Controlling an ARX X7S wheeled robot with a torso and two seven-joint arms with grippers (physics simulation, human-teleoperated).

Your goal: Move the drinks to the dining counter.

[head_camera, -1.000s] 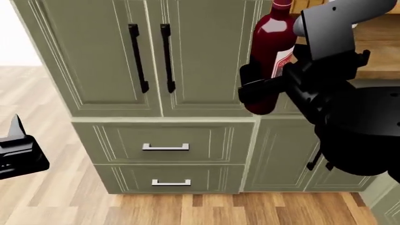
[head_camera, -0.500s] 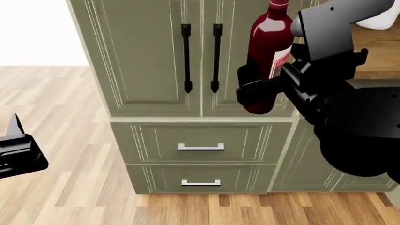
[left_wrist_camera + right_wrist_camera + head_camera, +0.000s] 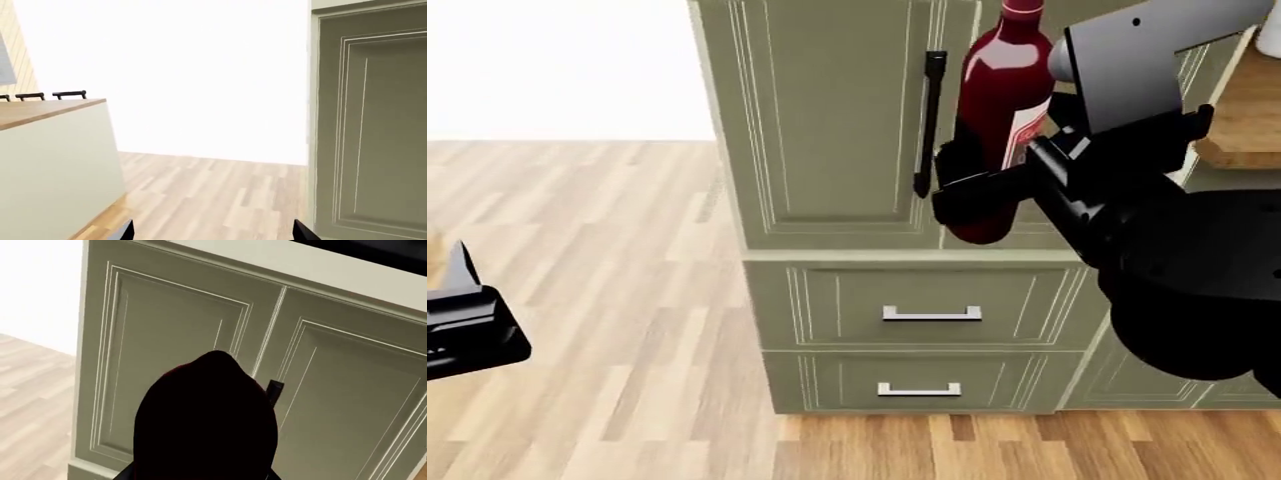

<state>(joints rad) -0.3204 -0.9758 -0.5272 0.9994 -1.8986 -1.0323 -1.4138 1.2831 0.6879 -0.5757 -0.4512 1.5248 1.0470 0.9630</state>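
I have the right gripper (image 3: 972,190) raised at chest height in front of the green cabinet (image 3: 827,120), its jaws clamped around the lower body of the upright wine bottle (image 3: 1004,110). My left gripper (image 3: 461,325) is held up above counter height, pointing forward; I cannot tell its jaw opening.

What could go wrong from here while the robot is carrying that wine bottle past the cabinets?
1. The wine bottle sits upright in the right gripper, gripped low on its body, so it may tip or slip during a turn.
2. It rides close to the tall cabinet and its black handle, so a swing could knock it.
3. The dining counter lies across open floor from the left gripper, which might clip it on arrival.
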